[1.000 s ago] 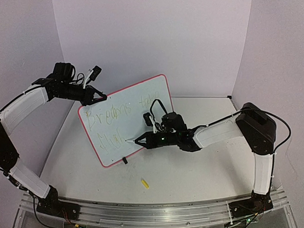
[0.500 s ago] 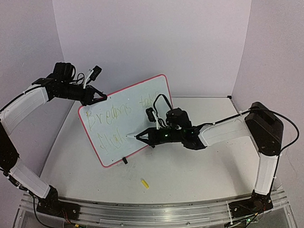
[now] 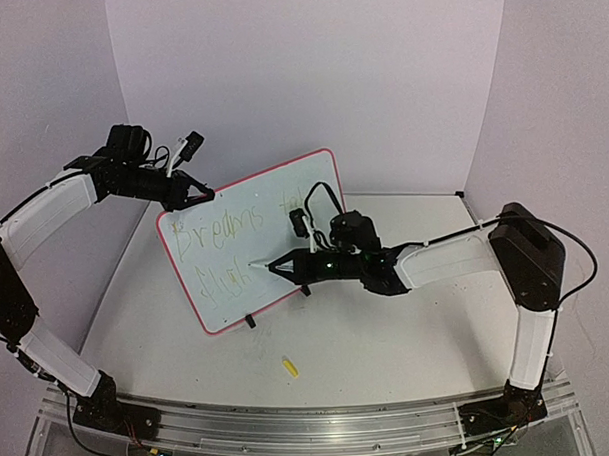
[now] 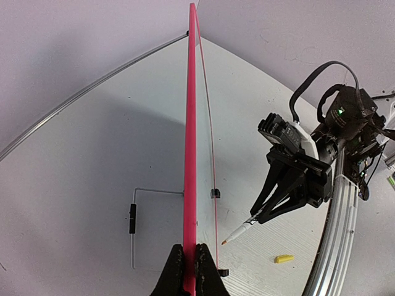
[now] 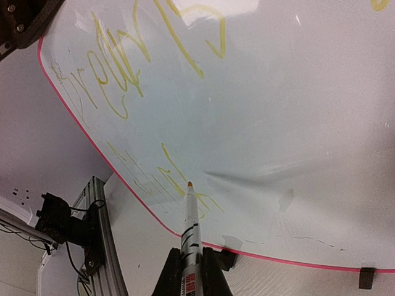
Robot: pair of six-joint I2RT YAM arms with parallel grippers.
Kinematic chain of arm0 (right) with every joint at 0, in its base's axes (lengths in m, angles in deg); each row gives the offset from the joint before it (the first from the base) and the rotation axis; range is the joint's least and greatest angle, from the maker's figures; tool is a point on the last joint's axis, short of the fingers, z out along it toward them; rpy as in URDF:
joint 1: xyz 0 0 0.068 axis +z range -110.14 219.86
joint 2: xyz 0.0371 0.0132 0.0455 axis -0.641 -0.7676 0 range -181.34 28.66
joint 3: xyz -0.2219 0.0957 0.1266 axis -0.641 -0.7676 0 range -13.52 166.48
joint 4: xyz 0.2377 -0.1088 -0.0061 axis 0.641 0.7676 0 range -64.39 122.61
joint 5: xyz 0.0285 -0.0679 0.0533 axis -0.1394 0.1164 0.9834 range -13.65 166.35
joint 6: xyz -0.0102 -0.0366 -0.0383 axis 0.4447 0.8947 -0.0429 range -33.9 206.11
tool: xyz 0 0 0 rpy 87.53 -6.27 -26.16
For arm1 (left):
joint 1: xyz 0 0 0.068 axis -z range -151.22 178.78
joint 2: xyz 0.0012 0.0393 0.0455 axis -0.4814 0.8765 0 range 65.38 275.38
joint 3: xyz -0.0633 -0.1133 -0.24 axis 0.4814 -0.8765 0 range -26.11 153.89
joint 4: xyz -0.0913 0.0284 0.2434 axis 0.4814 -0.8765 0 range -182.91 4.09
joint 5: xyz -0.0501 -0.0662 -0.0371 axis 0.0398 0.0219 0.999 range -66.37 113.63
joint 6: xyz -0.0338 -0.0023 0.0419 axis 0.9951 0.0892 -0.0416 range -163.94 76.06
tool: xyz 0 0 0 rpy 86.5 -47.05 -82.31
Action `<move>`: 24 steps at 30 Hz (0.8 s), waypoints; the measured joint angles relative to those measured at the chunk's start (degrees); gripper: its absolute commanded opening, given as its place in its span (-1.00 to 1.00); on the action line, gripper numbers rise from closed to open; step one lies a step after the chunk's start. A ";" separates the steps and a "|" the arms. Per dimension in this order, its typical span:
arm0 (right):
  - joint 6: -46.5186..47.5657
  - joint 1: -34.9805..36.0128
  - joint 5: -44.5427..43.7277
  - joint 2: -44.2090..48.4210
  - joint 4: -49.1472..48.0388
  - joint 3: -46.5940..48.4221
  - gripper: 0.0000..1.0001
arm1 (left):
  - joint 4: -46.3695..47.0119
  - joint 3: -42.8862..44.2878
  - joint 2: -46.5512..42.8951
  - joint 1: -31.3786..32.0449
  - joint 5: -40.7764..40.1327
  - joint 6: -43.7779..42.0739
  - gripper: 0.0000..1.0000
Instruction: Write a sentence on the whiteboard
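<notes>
Right tool (image 3: 283, 266), clamped on the marker (image 3: 261, 264), has shifted up and slightly left in the last second. The tip now sits by the second line of yellow writing, touching or just off the surface; cannot tell which. Judged mid-stroke, sentence unfinished.

Whiteboard (image 3: 274, 204) stands tilted straight ahead of that tool, its upper corner pinched in the left tool (image 3: 198, 195). Yellow cap (image 3: 289, 366) lies on the counter (image 3: 408, 334) below the right tool, well apart. Nothing blocks the tip.

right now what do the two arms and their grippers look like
Both arms have white shell links between black joints: left arm, right arm. The left gripper and right gripper are black, tapering to narrow two-finger tips. Black cables loop over the right wrist, where a small green light glows.
</notes>
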 measured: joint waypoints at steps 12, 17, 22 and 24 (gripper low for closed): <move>-0.03 0.00 -0.95 -1.59 1.08 1.08 -1.00 | 0.00 0.00 0.01 0.00 0.01 -0.01 -1.00; -0.27 0.00 -2.06 -1.69 1.29 1.08 -1.00 | 0.00 0.00 0.01 0.00 -0.01 -0.01 -1.00; -0.63 0.05 -3.21 -1.68 1.29 1.05 -1.00 | 0.02 0.00 0.01 0.00 -0.28 0.01 -1.00; -0.69 0.12 -3.55 -1.65 1.21 0.95 -1.00 | 0.02 0.00 0.01 0.00 -0.36 0.02 -1.00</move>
